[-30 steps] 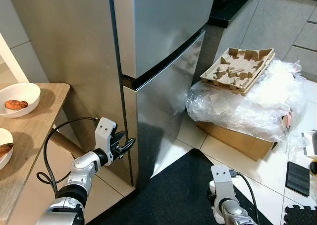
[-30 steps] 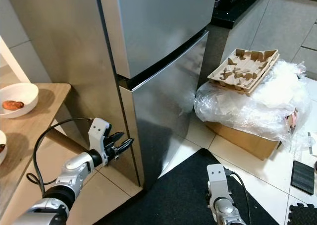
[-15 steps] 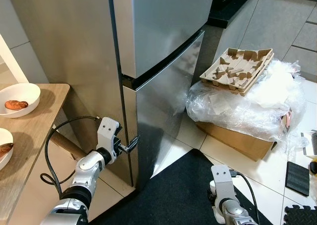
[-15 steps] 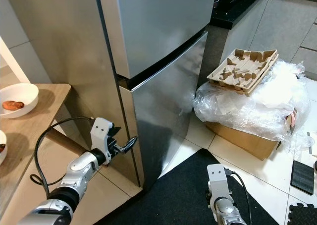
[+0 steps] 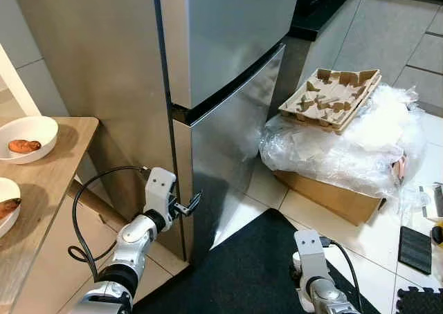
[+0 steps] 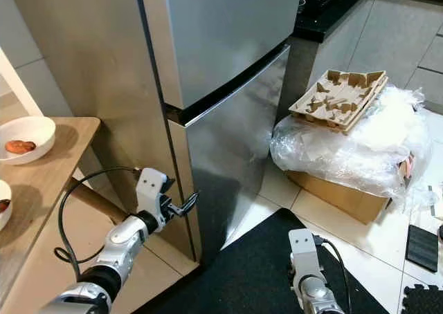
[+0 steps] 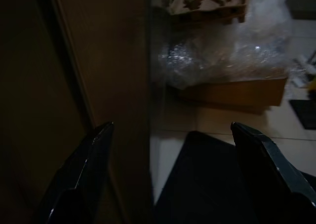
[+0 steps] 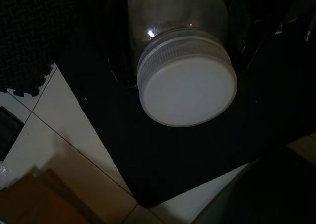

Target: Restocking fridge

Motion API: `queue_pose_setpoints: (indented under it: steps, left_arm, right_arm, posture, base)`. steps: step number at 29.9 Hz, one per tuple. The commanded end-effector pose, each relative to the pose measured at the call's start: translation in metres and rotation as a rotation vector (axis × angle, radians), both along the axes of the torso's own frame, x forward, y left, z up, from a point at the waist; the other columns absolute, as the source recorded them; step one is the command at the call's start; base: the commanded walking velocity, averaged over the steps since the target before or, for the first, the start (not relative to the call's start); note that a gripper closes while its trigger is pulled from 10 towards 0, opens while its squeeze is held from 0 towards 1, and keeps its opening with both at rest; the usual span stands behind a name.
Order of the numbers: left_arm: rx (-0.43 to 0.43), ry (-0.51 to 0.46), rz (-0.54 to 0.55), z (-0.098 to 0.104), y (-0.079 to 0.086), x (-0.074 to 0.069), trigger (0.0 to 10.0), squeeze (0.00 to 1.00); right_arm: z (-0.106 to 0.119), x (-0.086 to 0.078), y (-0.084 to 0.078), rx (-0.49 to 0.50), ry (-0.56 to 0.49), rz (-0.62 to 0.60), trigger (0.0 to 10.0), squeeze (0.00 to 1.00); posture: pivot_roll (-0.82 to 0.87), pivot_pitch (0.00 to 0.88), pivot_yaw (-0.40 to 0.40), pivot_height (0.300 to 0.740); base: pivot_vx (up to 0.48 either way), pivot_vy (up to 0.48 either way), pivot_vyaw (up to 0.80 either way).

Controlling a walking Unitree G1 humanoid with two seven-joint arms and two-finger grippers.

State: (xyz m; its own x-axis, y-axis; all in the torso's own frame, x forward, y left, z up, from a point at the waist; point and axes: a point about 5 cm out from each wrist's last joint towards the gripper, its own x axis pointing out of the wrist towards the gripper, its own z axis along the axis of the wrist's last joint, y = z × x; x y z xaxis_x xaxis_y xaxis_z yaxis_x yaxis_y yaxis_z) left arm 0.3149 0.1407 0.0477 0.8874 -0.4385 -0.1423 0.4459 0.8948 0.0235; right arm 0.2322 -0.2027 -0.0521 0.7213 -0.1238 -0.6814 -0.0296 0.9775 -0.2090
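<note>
Right gripper (image 8: 232, 31) hanging low over black mat (image 5: 242, 272), clenched around jar (image 8: 185, 81); you're risking slip if it swings. Left gripper (image 5: 185, 207) reaching at lower fridge door (image 5: 228, 155) edge, fingers spread, straddling seam. Door shut; fingers could be skidding off smooth steel. Beyond, plastic-covered box (image 5: 332, 189) possibly blocking door swing.

left end effector (image 7: 170, 179) fingers spread, straddling the fridge door edge (image 7: 148, 110); plastic-covered box (image 7: 232, 81) beyond.
</note>
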Motion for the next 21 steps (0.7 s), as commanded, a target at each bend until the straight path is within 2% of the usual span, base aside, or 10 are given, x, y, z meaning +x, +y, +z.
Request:
queue_pose_setpoints:
  steps: [1,5,12,21]
  left_arm:
    - [0.015,-0.011,0.004,0.000,-0.005,0.001,10.0,0.00]
    - [0.011,-0.028,0.046,0.005,-0.003,0.006,10.0,0.00]
    - [0.011,-0.044,0.059,0.010,-0.005,0.010,10.0,0.00]
    - [-0.031,-0.061,0.122,0.014,-0.001,0.014,10.0,0.00]
  right_arm:
    - [0.002,0.003,0.000,-0.005,-0.011,0.006,10.0,0.00]
    - [0.002,0.003,0.000,-0.004,-0.010,0.006,10.0,0.00]
    - [0.003,0.004,0.001,-0.001,-0.015,0.008,10.0,0.00]
    - [0.004,0.006,0.000,-0.004,-0.016,0.018,10.0,0.00]
  posture:
    - [-0.13,0.058,-0.028,0.740]
    - [-0.13,0.063,-0.027,0.740]
    - [-0.12,0.079,-0.029,0.740]
    - [-0.12,0.102,-0.031,0.740]
  base:
    - [0.000,0.000,0.00]
    - [0.000,0.000,0.00]
    - [0.000,0.000,0.00]
    - [0.000,0.000,0.00]
